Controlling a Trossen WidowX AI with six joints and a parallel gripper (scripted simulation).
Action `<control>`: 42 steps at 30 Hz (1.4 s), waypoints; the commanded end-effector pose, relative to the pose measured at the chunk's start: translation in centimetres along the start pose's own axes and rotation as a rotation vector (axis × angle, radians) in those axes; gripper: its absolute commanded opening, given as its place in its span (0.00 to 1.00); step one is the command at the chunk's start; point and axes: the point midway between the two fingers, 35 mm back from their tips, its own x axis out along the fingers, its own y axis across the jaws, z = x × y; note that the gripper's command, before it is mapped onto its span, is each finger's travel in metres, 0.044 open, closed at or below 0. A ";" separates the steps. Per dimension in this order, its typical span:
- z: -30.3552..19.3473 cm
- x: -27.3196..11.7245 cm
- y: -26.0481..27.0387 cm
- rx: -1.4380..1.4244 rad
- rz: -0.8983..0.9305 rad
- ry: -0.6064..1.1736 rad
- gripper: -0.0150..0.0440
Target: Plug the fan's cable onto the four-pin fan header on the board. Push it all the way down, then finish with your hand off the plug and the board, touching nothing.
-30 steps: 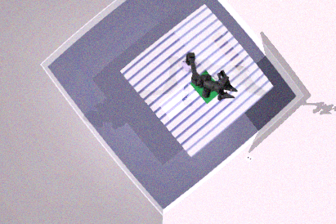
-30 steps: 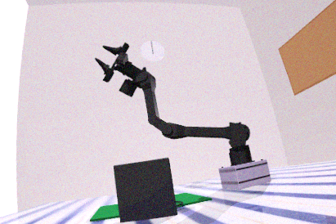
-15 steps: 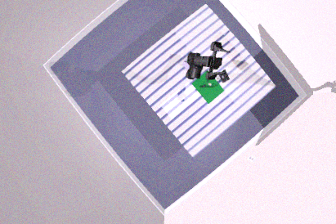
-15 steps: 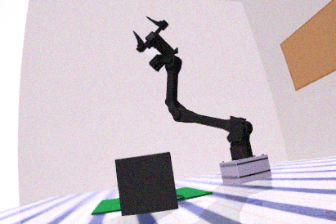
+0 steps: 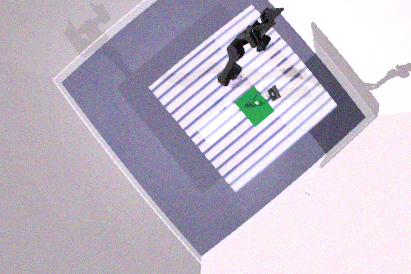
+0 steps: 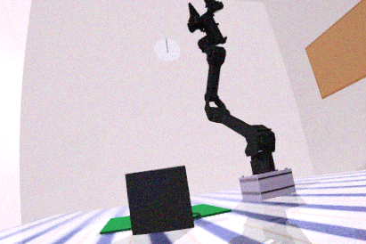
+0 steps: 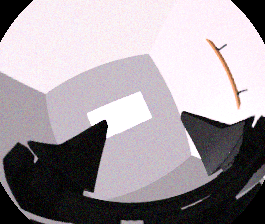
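My gripper [image 5: 276, 11] [image 6: 199, 4] [image 7: 145, 119] is open and empty, raised high and pointing up, well away from the board. Its two black fingers stand wide apart in the wrist view. The green board [image 5: 257, 118] [image 6: 114, 225] lies flat on the striped surface. A dark block [image 5: 273, 93] [image 6: 160, 200], which looks like the fan, stands beside it and hides much of the board in the exterior view. Thin dark shapes, perhaps the cable, lie over the middle of the board in the top view. The plug and header are too small to tell apart, so their fit cannot be seen.
The arm's pale base block [image 6: 272, 184] stands on the striped surface [image 5: 226, 172] behind the board. Low walls edge the surrounding blue-grey floor. An orange panel [image 6: 345, 51] and a round white clock [image 6: 167, 49] are on the walls beyond.
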 end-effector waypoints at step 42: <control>46.3 -19.1 -13.3 -1.002 -1.345 -1.436 1.00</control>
